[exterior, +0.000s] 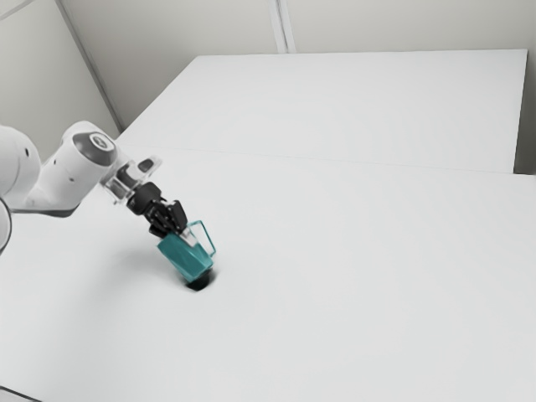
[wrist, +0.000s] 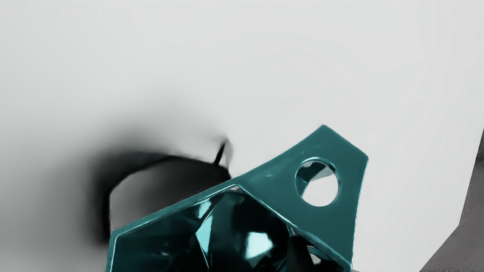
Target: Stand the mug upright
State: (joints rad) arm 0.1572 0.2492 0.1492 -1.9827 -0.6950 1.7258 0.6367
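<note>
Clamped on the teal mug (exterior: pixel 185 257) near its handle (wrist: pixel 344 177), with a black finger (wrist: pixel 298 257) inside. Level the mug slowly, base down, against the white table (exterior: pixel 335 251) beneath it before releasing.

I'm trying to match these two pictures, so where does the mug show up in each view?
Exterior view: the mug is left of centre, tilted, at the gripper.
Wrist view: the mug is close to the gripper, open mouth facing the camera.
Shared landmark: the dark shadow by the mug.
</note>
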